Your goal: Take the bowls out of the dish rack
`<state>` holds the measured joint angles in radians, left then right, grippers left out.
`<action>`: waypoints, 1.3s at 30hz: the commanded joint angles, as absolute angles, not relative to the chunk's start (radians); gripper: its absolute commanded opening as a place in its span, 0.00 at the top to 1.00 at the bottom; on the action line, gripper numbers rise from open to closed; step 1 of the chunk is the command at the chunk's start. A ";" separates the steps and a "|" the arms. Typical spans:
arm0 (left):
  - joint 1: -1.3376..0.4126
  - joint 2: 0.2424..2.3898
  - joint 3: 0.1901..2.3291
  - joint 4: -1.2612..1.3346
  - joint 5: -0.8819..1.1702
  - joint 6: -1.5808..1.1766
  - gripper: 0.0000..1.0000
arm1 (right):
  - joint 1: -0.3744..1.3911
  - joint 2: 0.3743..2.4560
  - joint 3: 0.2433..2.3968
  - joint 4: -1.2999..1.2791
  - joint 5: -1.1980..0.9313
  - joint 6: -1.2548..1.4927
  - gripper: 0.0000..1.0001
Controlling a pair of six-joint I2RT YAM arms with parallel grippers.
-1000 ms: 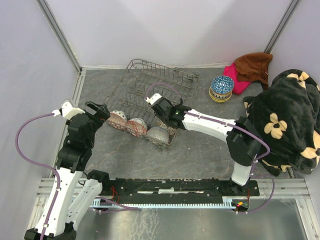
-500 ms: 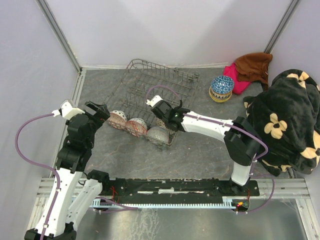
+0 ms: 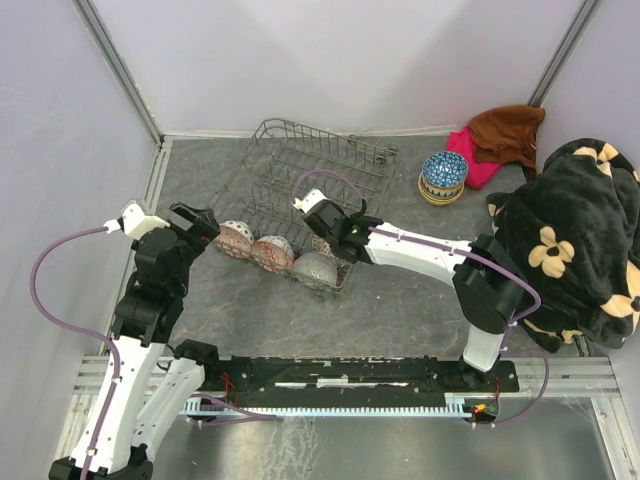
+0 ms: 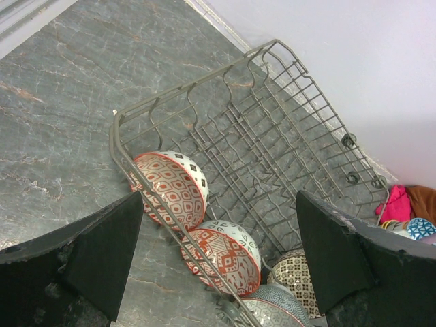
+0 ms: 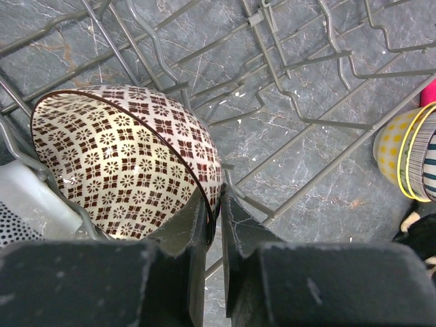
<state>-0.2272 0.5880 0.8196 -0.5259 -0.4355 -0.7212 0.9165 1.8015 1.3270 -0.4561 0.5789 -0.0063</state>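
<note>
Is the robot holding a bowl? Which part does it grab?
Yes. The right gripper pinches the brown-and-cream patterned bowl by its rim, inside the dish rack. The left gripper is open and holds nothing.

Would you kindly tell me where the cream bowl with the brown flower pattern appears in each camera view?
Top external: the cream-and-brown bowl is by the near right corner of the dish rack, partly hidden.
Left wrist: the bowl is at the bottom edge, right of centre.
Right wrist: the bowl is large at centre-left, its rim pinched by the right gripper.
Shared landmark: the dish rack's grey wires, visible in every view.
</note>
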 commanded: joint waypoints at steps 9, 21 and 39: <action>-0.231 0.582 0.830 -0.496 -0.446 -0.718 0.01 | 0.920 1.678 1.502 -0.455 0.707 -0.083 0.99; -0.230 0.580 0.816 -0.494 -0.453 -0.716 0.01 | 0.920 1.705 1.466 -0.434 0.722 -0.093 0.99; -0.232 0.577 0.803 -0.491 -0.456 -0.716 0.01 | 0.954 1.772 1.364 -0.367 0.774 -0.034 0.99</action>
<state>-0.2272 0.5842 0.8104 -0.5247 -0.4419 -0.7212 0.9337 1.7985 1.3315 -0.4870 0.6266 -0.0418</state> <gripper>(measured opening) 0.993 0.140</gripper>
